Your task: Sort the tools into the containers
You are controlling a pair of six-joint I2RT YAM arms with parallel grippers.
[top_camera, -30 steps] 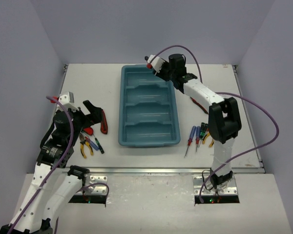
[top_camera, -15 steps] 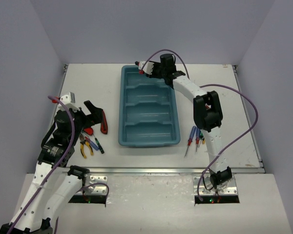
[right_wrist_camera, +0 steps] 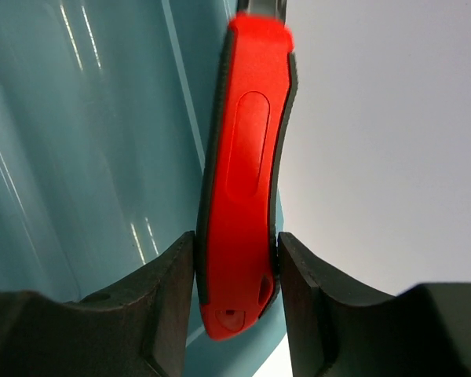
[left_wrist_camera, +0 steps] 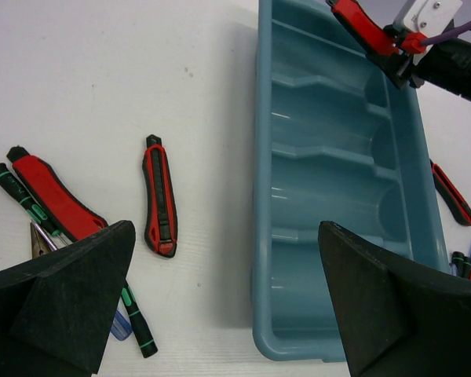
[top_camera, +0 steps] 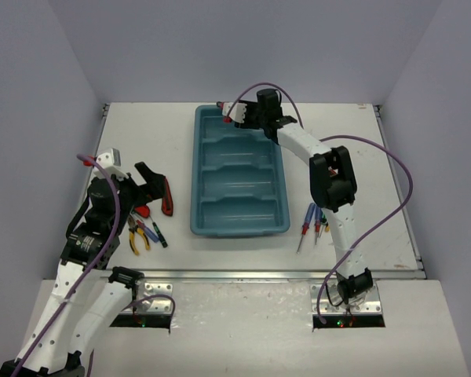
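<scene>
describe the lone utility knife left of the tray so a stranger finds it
Start at the teal tray and look at the white table off its left long side. The red-and-black utility knife lies there alone, along the tray's edge; the other knife farther left touches a black-green screwdriver.

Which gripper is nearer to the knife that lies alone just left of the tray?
Left. The left gripper is high above the table, on the knife's side of the tray; the right gripper is over the tray's far end, gripping a second knife.

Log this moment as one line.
right gripper: shut on knife, over tray far rim | left gripper: open, empty, left of tray | other tools: outside tray, both sides
</scene>
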